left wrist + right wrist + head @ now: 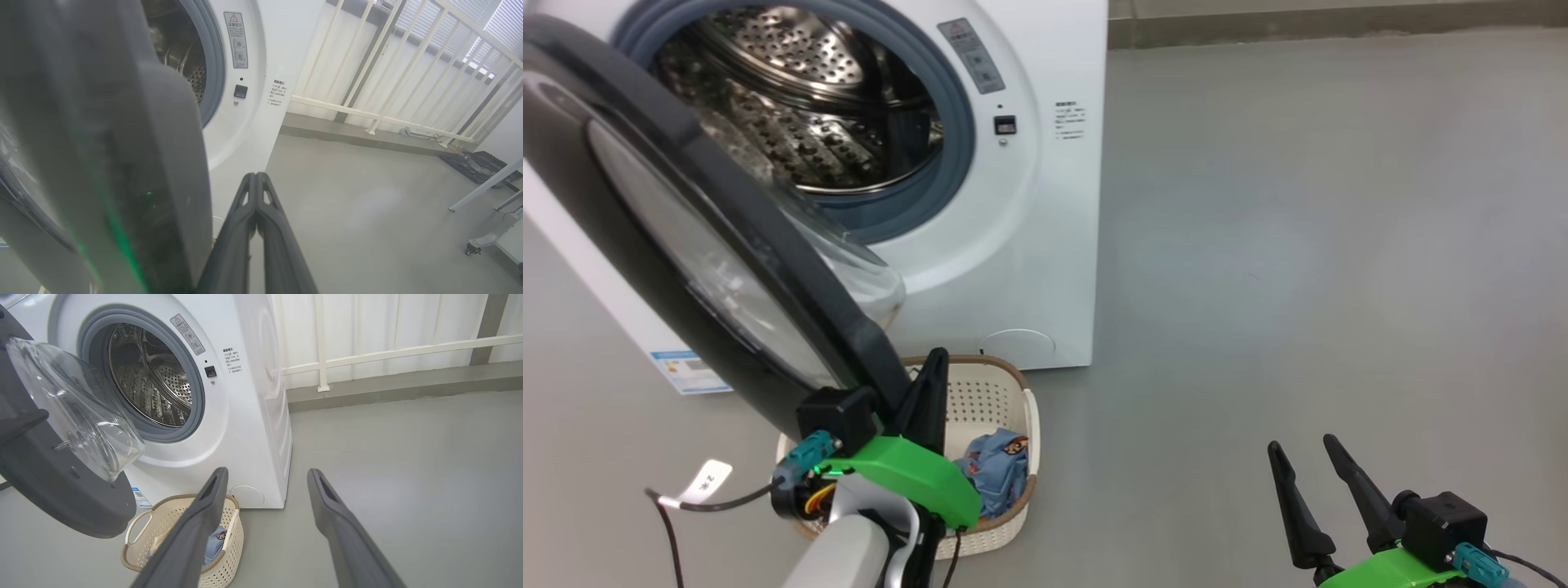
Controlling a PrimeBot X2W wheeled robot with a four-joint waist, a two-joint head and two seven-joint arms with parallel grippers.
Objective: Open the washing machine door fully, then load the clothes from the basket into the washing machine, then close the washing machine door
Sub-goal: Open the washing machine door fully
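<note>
The left gripper (935,361), fingers squeezed together, leans on the washing machine door (768,269) to push it; the right gripper (1303,445) waits spread wide.

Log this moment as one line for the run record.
step: open door | washing machine door: partly open | left gripper: shut, at door's lower rim | right gripper: open, empty | clothes: in basket

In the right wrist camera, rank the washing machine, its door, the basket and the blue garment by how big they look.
1. washing machine
2. washing machine door, nearer the camera and cut off at the edge
3. basket
4. blue garment, partly hidden
</note>
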